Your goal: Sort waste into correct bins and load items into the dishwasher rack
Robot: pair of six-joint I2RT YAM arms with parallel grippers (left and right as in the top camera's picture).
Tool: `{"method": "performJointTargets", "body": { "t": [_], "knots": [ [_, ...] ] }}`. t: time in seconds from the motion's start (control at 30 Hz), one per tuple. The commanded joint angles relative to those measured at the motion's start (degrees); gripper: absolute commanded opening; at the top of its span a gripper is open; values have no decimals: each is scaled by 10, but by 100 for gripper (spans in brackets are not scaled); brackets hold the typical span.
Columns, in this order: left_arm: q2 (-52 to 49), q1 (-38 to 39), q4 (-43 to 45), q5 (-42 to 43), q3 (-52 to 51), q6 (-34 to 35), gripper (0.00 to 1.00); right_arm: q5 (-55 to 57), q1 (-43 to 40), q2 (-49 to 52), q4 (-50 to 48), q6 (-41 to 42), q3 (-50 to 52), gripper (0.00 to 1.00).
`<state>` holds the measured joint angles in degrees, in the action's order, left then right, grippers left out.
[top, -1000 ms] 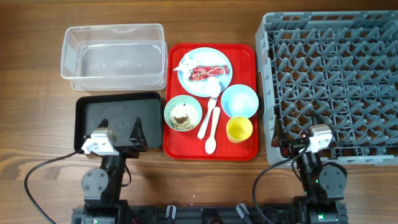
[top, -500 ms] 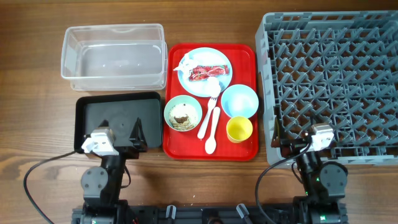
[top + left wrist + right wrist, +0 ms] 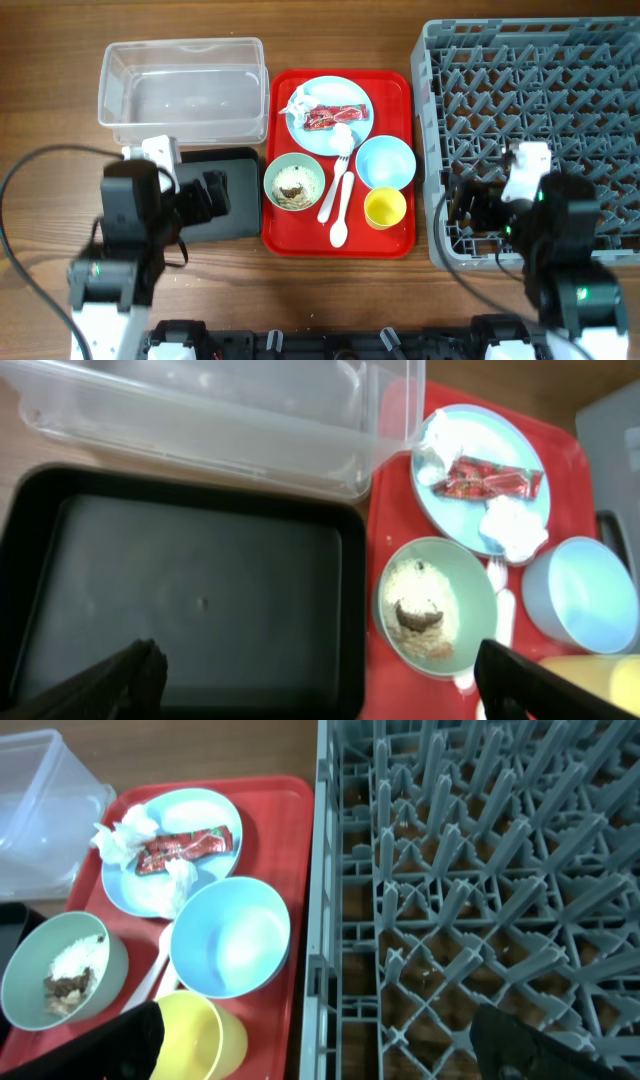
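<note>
On the red tray, a light blue plate (image 3: 335, 90) carries the red wrapper (image 3: 335, 117) and white tissue (image 3: 297, 103). The pale green bowl (image 3: 270, 182) holds food scraps (image 3: 292, 185). Beside it are the light blue bowl (image 3: 385, 162), yellow cup (image 3: 385, 208), white fork (image 3: 330, 200) and spoon (image 3: 340, 225). My left gripper (image 3: 320, 680) is open and empty above the black tray (image 3: 180, 590), below the clear tub (image 3: 200, 410). My right gripper (image 3: 315, 1040) is open and empty over the grey rack's (image 3: 480, 870) near-left edge, by the cup (image 3: 205, 1035).
The red tray (image 3: 400, 90) lies between the two bins and the rack (image 3: 540, 100). The clear tub (image 3: 182, 90) is behind the black tray (image 3: 245, 215). Cables trail from both arms at the near table edge.
Both arms have risen and moved away from the near edge, the left over the black tray and the right over the rack's near-left corner. No object has moved.
</note>
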<state>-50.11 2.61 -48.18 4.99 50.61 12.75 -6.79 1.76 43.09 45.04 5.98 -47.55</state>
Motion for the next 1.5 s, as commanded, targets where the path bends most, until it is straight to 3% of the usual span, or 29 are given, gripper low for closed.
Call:
{"method": "performJointTargets", "body": {
  "t": [0.0, 0.13, 0.33, 0.63, 0.87, 1.1, 1.3, 1.37, 1.47],
  "knots": [
    [-74, -3, -69, 25, 84, 1, 100, 3, -1, 59, 33, 0, -63, 100],
    [-103, -3, -53, 33, 88, 1, 100, 3, -1, 83, 39, 2, -69, 100],
    [-143, 32, 101, 95, 88, 1, 99, 3, -1, 83, 39, 2, -69, 100],
    [-370, 180, 259, 70, 188, 1, 99, 3, -1, 83, 39, 2, -69, 100],
    [-503, 256, 370, 39, 196, 1, 100, 3, -1, 83, 39, 2, -69, 100],
    [-603, 282, 399, 31, 195, 1, 87, 3, -1, 83, 39, 2, -69, 100],
    [-642, 284, 399, 11, 195, 1, 85, 3, -1, 83, 39, 3, -69, 100],
    [-648, 284, 400, 11, 195, 1, 77, 3, -1, 83, 39, 2, -69, 100],
    [-656, 285, 400, 11, 195, 1, 55, 3, -1, 83, 39, 2, -69, 100]
  ]
}}
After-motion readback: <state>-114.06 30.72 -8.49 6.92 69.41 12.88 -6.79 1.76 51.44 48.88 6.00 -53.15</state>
